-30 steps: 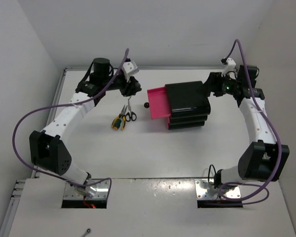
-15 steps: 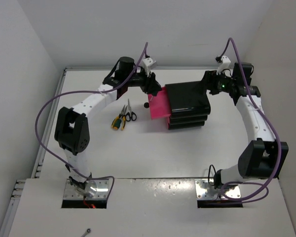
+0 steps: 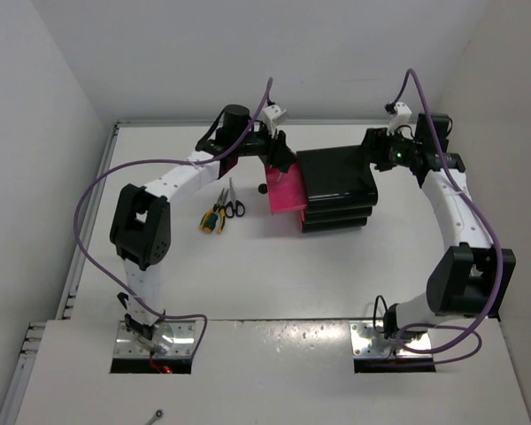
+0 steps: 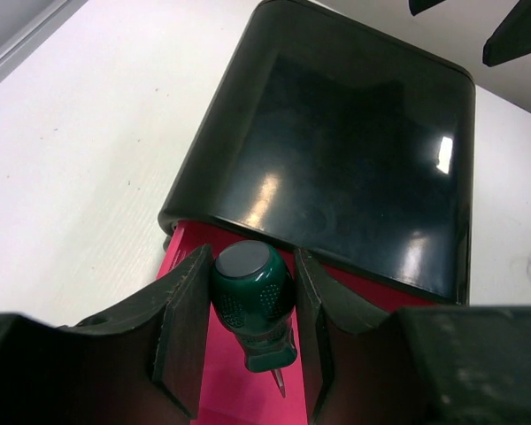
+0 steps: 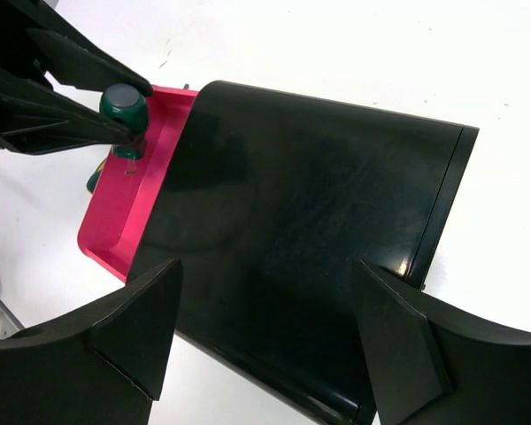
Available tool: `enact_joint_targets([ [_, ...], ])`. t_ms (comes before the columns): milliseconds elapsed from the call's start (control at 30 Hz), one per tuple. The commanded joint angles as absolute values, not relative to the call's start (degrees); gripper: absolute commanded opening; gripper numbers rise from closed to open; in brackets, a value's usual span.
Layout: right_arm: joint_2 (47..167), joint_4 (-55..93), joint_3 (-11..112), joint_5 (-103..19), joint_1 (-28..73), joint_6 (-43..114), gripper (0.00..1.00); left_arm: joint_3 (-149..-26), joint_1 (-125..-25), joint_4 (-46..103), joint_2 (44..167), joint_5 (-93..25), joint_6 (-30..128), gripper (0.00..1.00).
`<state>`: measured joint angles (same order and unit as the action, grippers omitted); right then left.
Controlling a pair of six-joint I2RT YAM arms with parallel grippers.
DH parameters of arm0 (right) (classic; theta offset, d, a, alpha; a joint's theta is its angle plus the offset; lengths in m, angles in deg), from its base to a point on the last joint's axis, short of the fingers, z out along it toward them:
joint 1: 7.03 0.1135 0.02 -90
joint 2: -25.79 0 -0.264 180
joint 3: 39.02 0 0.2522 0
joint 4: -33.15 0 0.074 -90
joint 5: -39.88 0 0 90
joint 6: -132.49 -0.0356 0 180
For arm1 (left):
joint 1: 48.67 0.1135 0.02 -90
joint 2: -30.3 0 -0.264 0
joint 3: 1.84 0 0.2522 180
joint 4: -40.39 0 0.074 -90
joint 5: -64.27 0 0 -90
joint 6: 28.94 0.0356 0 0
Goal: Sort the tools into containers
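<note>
**Overhead view.** The glossy black box (image 3: 336, 177) sits right of centre on the white table (image 3: 248, 274). Its top pink drawer (image 3: 283, 190) is pulled out to the left, and the round knob (image 3: 262, 188) shows just past its front. The left gripper (image 3: 281, 164) hangs over this open drawer. The scissors (image 3: 233, 202) and the yellow-handled pliers (image 3: 212, 220) lie together on the table left of the drawer, apart from it.

**Left wrist view.** The left gripper (image 4: 252, 266) is clamped on the screwdriver (image 4: 252, 297), with its fingers (image 4: 188, 328) pressing the green handle from both sides. The short tip points down above the pink drawer floor.

**Right wrist view.** The right gripper (image 5: 267, 266) has its jaws apart and nothing between them. It is poised over the box top near the upper right corner. Whether it touches the box cannot be told.
</note>
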<state>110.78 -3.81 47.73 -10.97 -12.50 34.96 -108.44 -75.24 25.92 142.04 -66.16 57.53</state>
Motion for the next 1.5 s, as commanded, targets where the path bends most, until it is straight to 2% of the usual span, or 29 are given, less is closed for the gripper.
enact_joint_targets([
  [0, 111.1, -3.0, 49.2, -10.9, -12.4, 35.0, 0.76, -108.5, -76.2, 29.4, 141.2, -65.6, 58.1, 0.07],
  [200, 111.1, -2.5, 49.2, -10.9, -12.4, 35.0, 0.76, -108.5, -76.2, 28.4, 141.7, -64.4, 58.2, 0.2],
  [233, 111.1, -2.5, 49.2, -10.9, -12.4, 35.0, 0.76, -108.5, -76.2, 27.6, 142.4, -64.4, 58.2, 0.26],
  [267, 111.1, -2.5, 49.2, -10.9, -12.4, 35.0, 0.76, -109.1, -76.2, 27.0, 142.4, -63.8, 58.2, 0.39],
  [333, 111.1, -2.5, 49.2, -10.9, -12.4, 35.0, 0.76, -109.1, -76.2, 27.0, 142.4, -63.8, 58.2, 0.52],
  [500, 111.1, -3.0, 49.7, -11.5, -12.4, 35.0, 0.76, -109.1, -76.2, 27.0, 142.4, -63.3, 58.2, 0.68],
  [700, 111.1, -3.0, 49.2, -11.5, -12.4, 34.5, 0.76, -110.5, -76.2, 27.0, 138.2, -61.6, 56.1, 0.69],
  [833, 111.1, -2.5, 49.2, -11.5, -12.4, 34.5, 0.76, -110.5, -74.6, 21.9, 130.3, -54.4, 55.3, 0.69],
  [1033, 111.7, -2.5, 49.7, -11.5, -12.4, 34.5, 0.76, -97.2, -71.4, 8.9, 114.2, -36.8, 65.1, 0.68],
  [1100, 111.7, -2.5, 49.7, -11.5, -12.4, 34.5, 0.76, -94.9, -70.7, 1.7, 110.7, -33.7, 68.0, 0.77],
  [1133, 111.7, -2.5, 49.7, -12.0, -12.4, 34.5, 0.76, -92.9, -69.4, -0.2, 109.8, -31.4, 68.6, 0.77],
  [1333, 111.7, -4.2, 50.8, -12.5, -12.4, 35.0, 0.76, -84.5, -65.1, -8.1, 108.2, -35.2, 71.0, 0.78],
  [1400, 111.7, -4.2, 50.8, -12.5, -12.4, 35.0, 0.76, -81.2, -64.1, -8.6, 108.9, -36.3, 71.0, 0.76],
  [1467, 111.7, -4.7, 50.8, -13.1, -12.4, 35.0, 0.76, -78.6, -63.5, -8.6, 109.6, -38.5, 71.0, 0.7],
])
